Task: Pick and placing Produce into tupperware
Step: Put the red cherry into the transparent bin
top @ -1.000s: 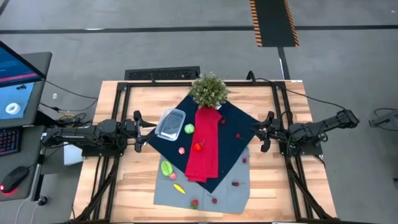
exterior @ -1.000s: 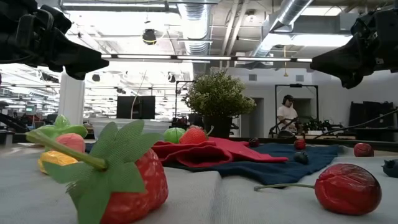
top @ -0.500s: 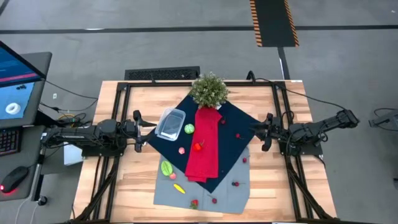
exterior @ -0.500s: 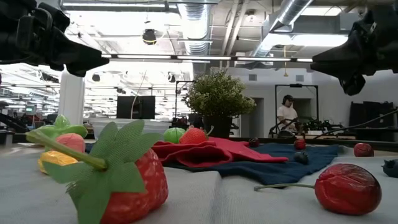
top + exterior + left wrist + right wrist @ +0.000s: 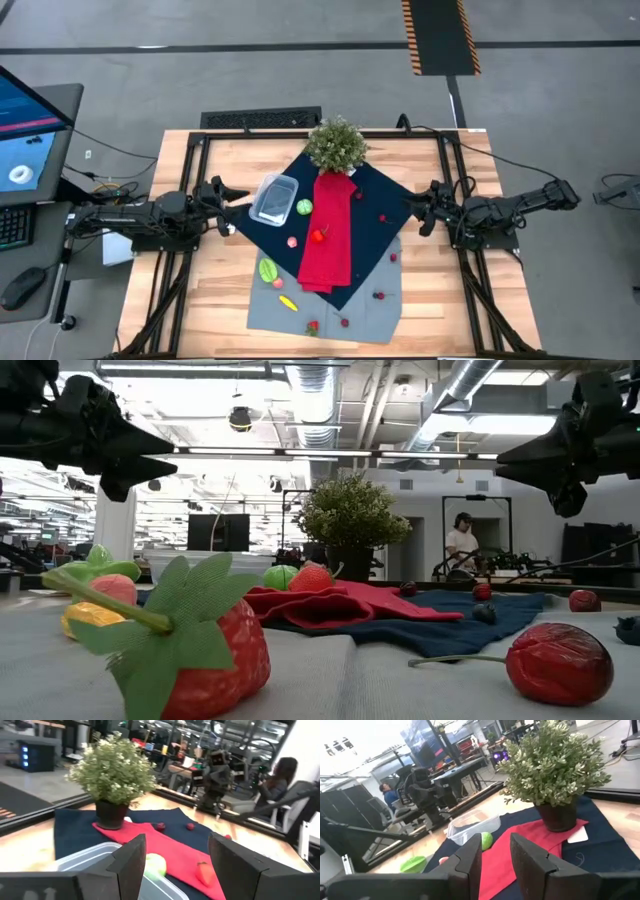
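Seen from above, my left claw (image 5: 226,192) hovers at the left-centre of the frame, fingers apart and holding nothing, just left of the clear tupperware (image 5: 274,198), which lies on the dark blue cloth (image 5: 385,205) with its long axis running from upper right to lower left. My right claw (image 5: 430,197) waits at the right-centre, fingers also parted and empty, well apart from the tupperware. The produce lies to the right of and below my left claw: a round green piece (image 5: 304,207) just beside the tupperware's right edge, a pink piece (image 5: 292,241) below it, a leafy green piece (image 5: 267,269) and a yellow piece (image 5: 287,303) on the grey cloth (image 5: 370,310) lower down. I judge my left arm nearer to all of these. The potted plant (image 5: 336,143) stands at the upper centre and the red cloth strip (image 5: 330,235) runs down the middle; the desk (image 5: 210,290) is bare wood at lower left, giving open room.
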